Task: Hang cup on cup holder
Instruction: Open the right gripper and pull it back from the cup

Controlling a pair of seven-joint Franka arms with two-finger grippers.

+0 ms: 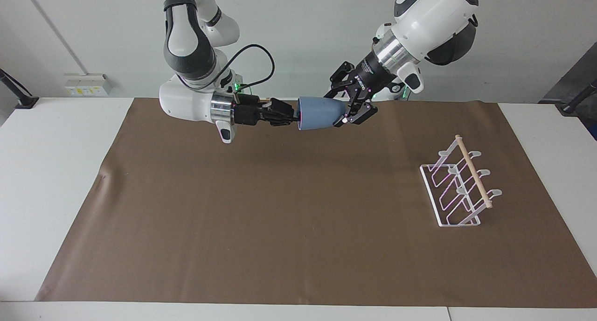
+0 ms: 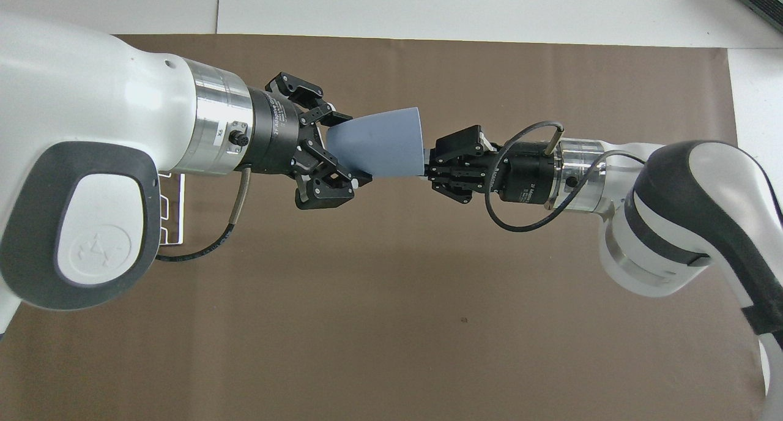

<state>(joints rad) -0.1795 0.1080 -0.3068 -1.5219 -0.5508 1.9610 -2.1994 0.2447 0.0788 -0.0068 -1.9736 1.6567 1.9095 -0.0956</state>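
Cup (image 1: pixel 321 113) lies sideways in mid-air — left tool (image 1: pixel 350 112) pinches its base, right tool (image 1: pixel 293 115) its rim — cup holder (image 1: pixel 459 183) at the left arm's end.

Both arms raised, meeting mid-air; left tool (image 1: pixel 347 112) clamped, right tool (image 1: pixel 293 115) seemingly pinched.
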